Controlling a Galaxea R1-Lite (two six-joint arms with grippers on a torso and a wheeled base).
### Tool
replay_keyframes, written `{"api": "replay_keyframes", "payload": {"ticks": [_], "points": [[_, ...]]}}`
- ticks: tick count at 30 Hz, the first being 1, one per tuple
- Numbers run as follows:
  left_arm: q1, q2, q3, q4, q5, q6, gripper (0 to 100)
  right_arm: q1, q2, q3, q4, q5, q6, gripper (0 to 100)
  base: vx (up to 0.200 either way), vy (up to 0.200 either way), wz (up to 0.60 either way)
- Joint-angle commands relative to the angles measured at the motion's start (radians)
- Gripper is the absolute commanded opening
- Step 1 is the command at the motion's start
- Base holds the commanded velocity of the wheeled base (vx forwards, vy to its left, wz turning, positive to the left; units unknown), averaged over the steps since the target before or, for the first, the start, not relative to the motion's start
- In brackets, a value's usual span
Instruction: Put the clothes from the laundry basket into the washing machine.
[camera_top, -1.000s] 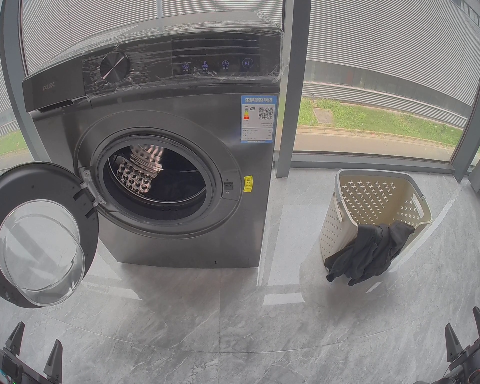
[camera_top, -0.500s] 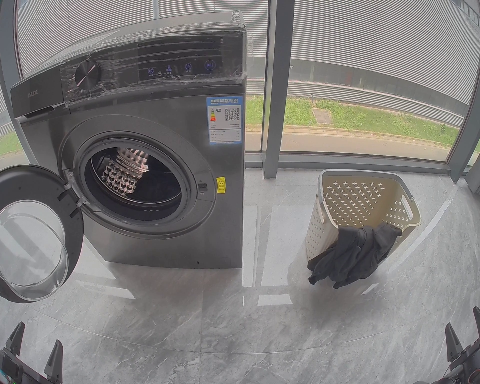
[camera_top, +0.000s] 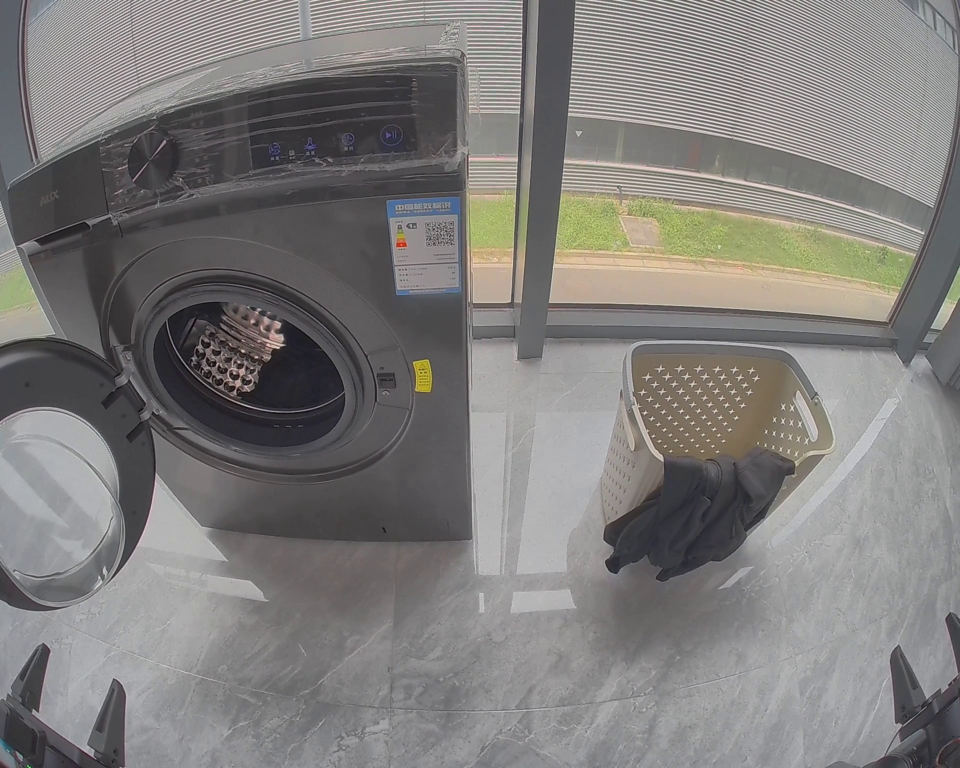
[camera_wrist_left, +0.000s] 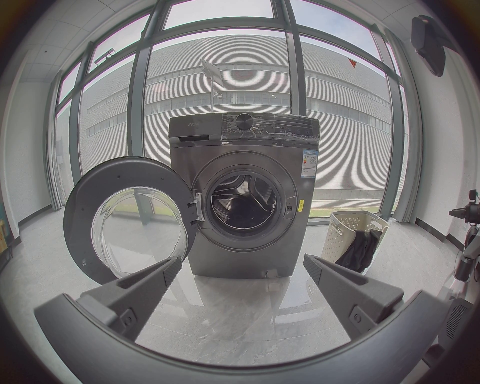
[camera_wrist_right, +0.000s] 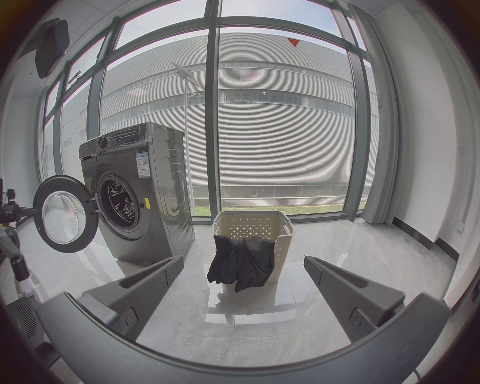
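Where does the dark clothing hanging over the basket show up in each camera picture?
Head view: dark grey cloth garment draped over the cream plastic laundry basket's near rim, right of centre.
Left wrist view: on that basket, garment beside the grey front-loading washing machine.
Right wrist view: hanging down the basket's front.
Shared landmark: that washing machine, door open.

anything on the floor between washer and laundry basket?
Nothing: bare grey floor separates washing machine from laundry basket in the head view; dark clothes hang over the basket's rim.
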Motion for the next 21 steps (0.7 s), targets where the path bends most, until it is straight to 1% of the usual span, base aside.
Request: {"api": "replay_keyframes", "payload": {"ticks": [1, 21], "points": [[0.0, -0.015, 0.016, 0.0, 0.0, -0.001, 100, 0.0, -0.015, 0.008, 0.0, 0.0, 0.0, 100, 0.0, -0.2, 0.0], [0.0, -0.015, 0.016, 0.0, -0.001, 0.002, 100, -0.002, -0.015, 0.008, 0.0, 0.0, 0.0, 100, 0.0, -0.2, 0.0]]}}
